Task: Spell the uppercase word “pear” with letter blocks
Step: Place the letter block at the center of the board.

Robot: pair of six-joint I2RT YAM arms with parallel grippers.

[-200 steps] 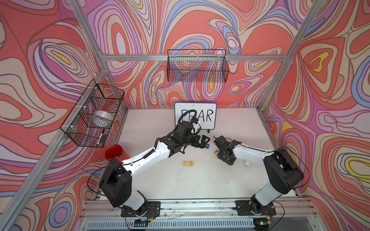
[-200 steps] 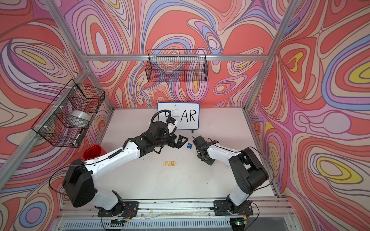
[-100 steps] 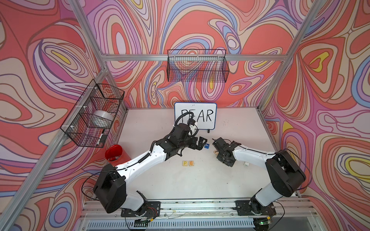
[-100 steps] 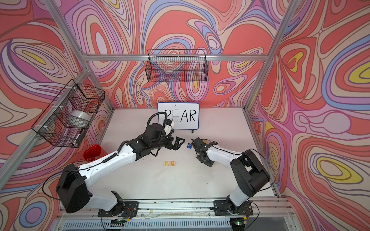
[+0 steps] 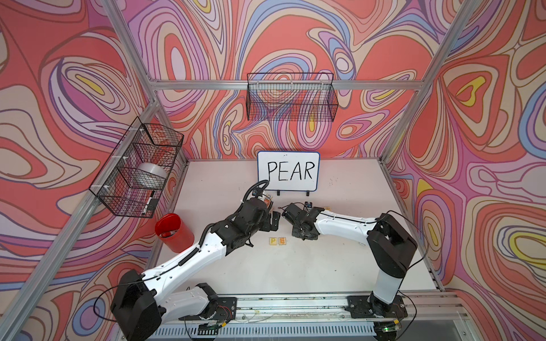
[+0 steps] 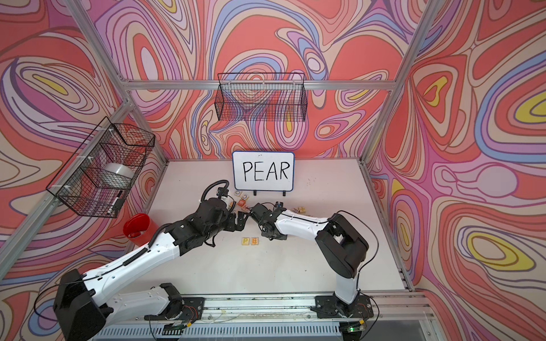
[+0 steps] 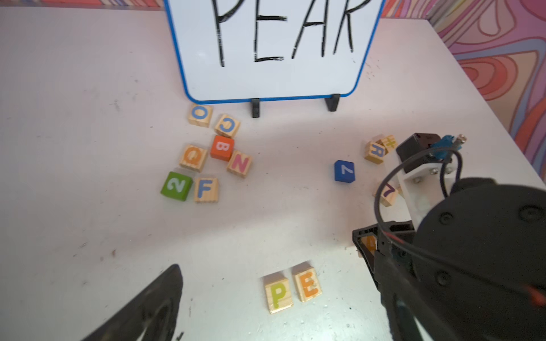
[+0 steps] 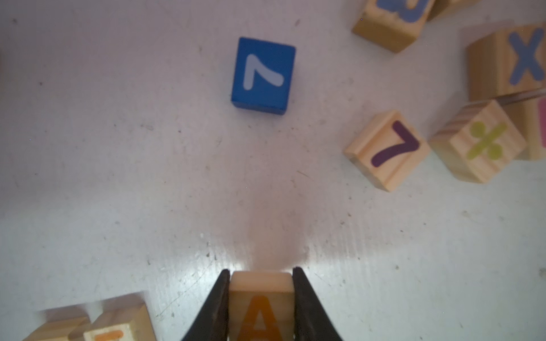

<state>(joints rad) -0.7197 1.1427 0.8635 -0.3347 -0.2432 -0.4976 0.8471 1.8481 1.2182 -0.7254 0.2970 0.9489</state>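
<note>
A's turn: right jaws clamped on the A block (image 8: 261,313), maybe just off the table (image 8: 133,177). Next, seat it against the E block (image 7: 308,285) beside them. Left jaws wide, empty.

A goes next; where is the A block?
Right wrist view: the A block is clamped in the right tool, near the E block, not touching it.

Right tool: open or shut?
Shut on the A block: the right tool pinches it from both sides in the wrist view.
</note>
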